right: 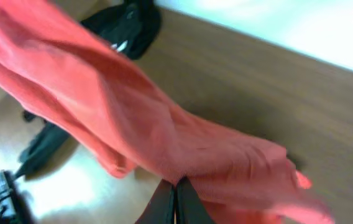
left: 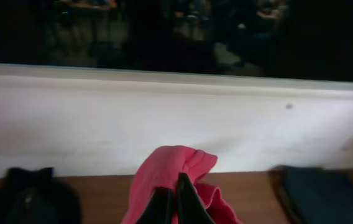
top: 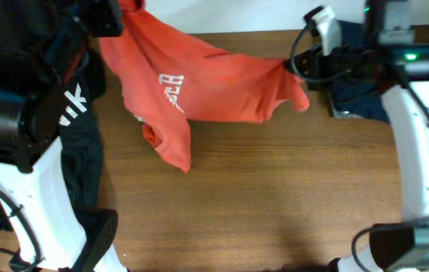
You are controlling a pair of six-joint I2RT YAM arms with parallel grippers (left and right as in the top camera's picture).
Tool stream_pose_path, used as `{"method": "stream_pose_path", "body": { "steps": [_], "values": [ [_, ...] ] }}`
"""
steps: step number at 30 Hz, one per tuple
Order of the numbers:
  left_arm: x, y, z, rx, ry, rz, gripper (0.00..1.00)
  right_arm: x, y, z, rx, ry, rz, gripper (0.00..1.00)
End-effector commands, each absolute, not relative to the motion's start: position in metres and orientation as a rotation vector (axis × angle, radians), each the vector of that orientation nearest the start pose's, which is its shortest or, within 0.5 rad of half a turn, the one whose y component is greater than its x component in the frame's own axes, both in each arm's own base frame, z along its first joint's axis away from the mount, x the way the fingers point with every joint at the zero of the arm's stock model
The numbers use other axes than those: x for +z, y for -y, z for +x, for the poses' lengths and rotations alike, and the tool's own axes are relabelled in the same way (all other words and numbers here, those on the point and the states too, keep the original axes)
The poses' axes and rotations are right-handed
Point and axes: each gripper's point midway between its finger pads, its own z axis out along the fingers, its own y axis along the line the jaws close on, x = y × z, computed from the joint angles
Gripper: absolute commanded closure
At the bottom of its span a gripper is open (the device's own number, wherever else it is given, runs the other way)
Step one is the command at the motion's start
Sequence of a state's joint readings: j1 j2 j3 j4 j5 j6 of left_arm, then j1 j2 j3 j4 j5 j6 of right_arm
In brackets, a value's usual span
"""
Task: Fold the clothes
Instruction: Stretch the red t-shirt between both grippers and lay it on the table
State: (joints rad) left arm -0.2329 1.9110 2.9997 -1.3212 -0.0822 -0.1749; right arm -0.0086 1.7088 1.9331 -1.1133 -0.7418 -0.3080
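Orange-red printed T-shirt (top: 214,83), held stretched between left gripper (left: 178,199) and right gripper (right: 175,199), both pinching cloth, presumably to spread it for folding.

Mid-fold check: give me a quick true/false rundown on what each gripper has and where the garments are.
1. The left gripper and the right gripper are each shut on the red shirt. True.
2. The red shirt is already folded into a neat stack. False: it hangs unfolded and bunched, strung between the two grippers.
3. A black garment lies at the left edge of the table. True.
4. The dark blue garment is held in the left gripper. False: it lies on the table by the right arm, and neither gripper holds it.
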Motion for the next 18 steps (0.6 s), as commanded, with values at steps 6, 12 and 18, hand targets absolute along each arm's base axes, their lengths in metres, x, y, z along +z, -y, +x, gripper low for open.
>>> {"method": "stream_pose_path", "body": {
  "steps": [6, 12, 18],
  "values": [
    [0.560, 0.025, 0.398, -0.057, -1.768, -0.141, 0.99, 0.409, -0.056, 0.386, 0.476, -2.197, -0.435, 0.96],
    [0.570, 0.022, 0.385, -0.059, -1.743, -0.144, 0.99, 0.438, -0.046, 0.358, 0.446, -2.182, -0.403, 0.96],
    [0.591, 0.015, 0.343, -0.063, -1.693, -0.151, 0.99, 0.450, -0.046, 0.339, 0.415, -2.178, -0.396, 0.96]
  ]
}}
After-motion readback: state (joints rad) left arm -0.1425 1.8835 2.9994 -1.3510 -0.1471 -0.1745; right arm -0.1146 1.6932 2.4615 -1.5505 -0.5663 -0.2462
